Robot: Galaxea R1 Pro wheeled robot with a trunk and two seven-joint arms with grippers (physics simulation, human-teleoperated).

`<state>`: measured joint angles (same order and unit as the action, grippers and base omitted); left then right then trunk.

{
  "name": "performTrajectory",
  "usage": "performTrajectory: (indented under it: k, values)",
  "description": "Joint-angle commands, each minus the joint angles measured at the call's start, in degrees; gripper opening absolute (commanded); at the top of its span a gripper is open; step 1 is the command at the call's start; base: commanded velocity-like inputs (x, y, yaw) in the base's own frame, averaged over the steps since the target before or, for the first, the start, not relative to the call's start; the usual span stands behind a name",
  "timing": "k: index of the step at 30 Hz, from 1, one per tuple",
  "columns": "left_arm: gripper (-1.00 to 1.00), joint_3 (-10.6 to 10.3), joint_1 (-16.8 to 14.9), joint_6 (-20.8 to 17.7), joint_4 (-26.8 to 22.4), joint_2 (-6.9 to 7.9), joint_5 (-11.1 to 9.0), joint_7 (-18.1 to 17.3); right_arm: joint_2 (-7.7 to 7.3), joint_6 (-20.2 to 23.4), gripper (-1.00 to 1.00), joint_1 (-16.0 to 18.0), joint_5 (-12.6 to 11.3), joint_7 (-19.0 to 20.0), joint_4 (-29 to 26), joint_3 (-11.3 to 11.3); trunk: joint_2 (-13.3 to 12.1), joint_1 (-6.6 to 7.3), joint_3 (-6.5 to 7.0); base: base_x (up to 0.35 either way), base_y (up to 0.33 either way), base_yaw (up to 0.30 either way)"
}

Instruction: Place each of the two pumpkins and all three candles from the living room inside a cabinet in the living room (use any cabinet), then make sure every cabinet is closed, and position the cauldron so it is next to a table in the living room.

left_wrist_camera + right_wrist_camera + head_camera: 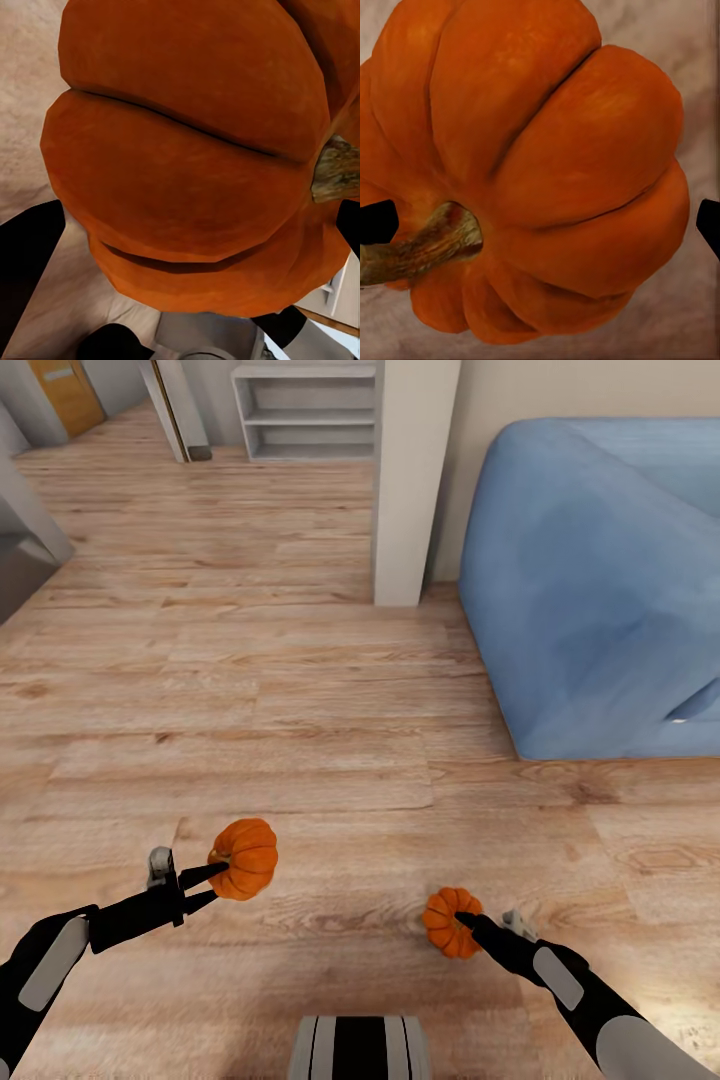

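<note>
Legible text, labels, brands, numbers, signs: none. No readable marking stands on any surface in the head view or either wrist view.

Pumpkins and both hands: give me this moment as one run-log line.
left hand: shut on left pumpkin | right hand: shut on right pumpkin | surroundings: wood floor, blue sofa | stage: carrying
</note>
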<state>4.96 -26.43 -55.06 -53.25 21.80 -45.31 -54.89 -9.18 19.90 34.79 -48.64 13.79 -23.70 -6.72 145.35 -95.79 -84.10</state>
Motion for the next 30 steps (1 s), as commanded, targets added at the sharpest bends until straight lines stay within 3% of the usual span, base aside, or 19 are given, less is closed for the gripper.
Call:
performTrajectory:
  k: [1, 11, 18, 23, 30]
  values:
    - [-1.0, 0.0, 0.0, -0.3, -0.1, 0.0, -0.1, -0.1, -0.05, 0.1, 1.0, 0.0, -0.2, 0.1, 0.0, -0.2, 0.0, -0.01, -0.26, 0.0, 0.0, 0.0]
    - [-1.0, 0.0, 0.0, -0.3, -0.1, 0.0, -0.1, -0.1, -0.05, 0.1, 1.0, 0.0, -0.2, 0.0, 0.0, -0.2, 0.2, -0.27, -2.48, 0.0, 0.0, 0.0]
    - [-1.0, 0.0, 0.0, -0.3, -0.1, 0.0, -0.1, -0.1, -0.05, 0.0, 1.0, 0.0, -0.2, 0.0, 0.0, -0.2, 0.2, -0.27, -2.48, 0.0, 0.0, 0.0]
    - [-1.0, 0.0, 0.0, -0.3, -0.1, 0.0, -0.1, -0.1, 0.42, -0.6, 1.0, 0.0, 1.6, 0.0, 0.0, -0.2, 0.2, -0.27, -2.48, 0.0, 0.0, 0.0]
    - [-1.0, 0.0, 0.0, -0.3, 0.0, 0.0, -0.1, -0.1, 0.73, -0.7, 1.0, 0.0, 2.1, 0.0, 0.0, -0.2, 0.2, -0.27, -2.48, 0.0, 0.003, 0.0]
